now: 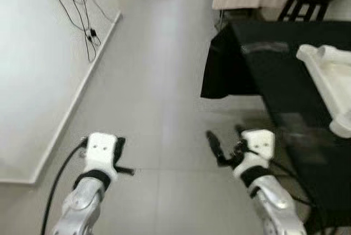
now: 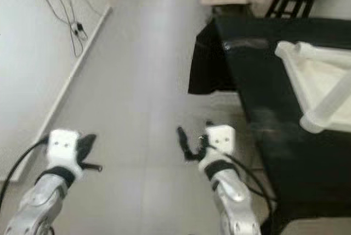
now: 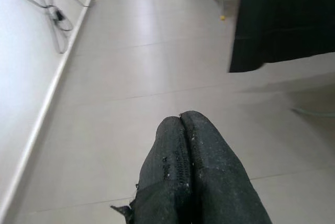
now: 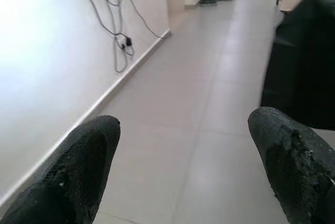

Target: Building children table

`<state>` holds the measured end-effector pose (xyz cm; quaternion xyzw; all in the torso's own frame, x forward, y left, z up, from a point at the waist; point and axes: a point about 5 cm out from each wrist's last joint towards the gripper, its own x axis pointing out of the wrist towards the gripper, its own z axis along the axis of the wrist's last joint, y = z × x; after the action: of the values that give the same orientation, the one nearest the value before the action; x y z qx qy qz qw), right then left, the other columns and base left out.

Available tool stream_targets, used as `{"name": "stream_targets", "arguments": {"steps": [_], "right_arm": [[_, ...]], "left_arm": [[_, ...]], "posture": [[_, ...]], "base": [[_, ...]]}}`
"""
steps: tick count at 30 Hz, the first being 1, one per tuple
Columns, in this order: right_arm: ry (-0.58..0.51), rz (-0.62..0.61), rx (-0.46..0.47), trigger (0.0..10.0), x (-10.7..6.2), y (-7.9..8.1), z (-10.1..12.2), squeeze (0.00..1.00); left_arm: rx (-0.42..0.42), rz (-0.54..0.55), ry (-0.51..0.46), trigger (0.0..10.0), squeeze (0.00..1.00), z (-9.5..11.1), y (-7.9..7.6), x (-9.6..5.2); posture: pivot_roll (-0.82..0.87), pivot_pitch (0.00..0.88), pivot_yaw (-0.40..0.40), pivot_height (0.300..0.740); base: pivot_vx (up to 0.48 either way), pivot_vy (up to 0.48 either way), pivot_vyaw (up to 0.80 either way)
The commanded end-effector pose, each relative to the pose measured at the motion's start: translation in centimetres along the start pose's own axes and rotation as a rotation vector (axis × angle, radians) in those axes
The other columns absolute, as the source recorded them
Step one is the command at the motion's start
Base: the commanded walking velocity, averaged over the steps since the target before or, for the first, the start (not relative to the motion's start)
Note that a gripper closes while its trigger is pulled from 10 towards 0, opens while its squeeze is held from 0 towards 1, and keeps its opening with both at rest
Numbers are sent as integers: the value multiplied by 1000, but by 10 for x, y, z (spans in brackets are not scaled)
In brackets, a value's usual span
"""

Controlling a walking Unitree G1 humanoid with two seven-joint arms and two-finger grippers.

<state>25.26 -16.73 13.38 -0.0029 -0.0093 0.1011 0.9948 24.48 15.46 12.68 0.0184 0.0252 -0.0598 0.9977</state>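
One white children's table (image 1: 329, 81) lying upturned on black-draped table (image 1: 274, 76), ahead-right of right gripper (image 1: 225, 141) | right fingers spread, left gripper (image 3: 183, 124) pinched closed, both hovering empty

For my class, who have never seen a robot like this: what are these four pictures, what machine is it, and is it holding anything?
This is a humanoid robot standing in a tiled hallway. Two pictures come from the stereo camera on its head, looking down at its own silver arms. The other two come from cameras on its wrists, looking along the black fingers. The left gripper has its fingers pressed together; the right gripper has them spread apart. Neither holds anything. On the robot's right stands a table under a black cloth, and on it lies a white children's table part, not yet touched. Cables hang down the white wall on the left.
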Motion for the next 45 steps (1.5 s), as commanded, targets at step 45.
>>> {"name": "stream_targets", "arguments": {"steps": [45], "right_arm": [[50, -9, 12, 10000, 10, -2, -5, 0]], "left_arm": [[-22, -143, 5, 10000, 0, -3, -11, 2]], "posture": [[-13, 143, 22, 740]], "base": [[205, 0, 53]]}}
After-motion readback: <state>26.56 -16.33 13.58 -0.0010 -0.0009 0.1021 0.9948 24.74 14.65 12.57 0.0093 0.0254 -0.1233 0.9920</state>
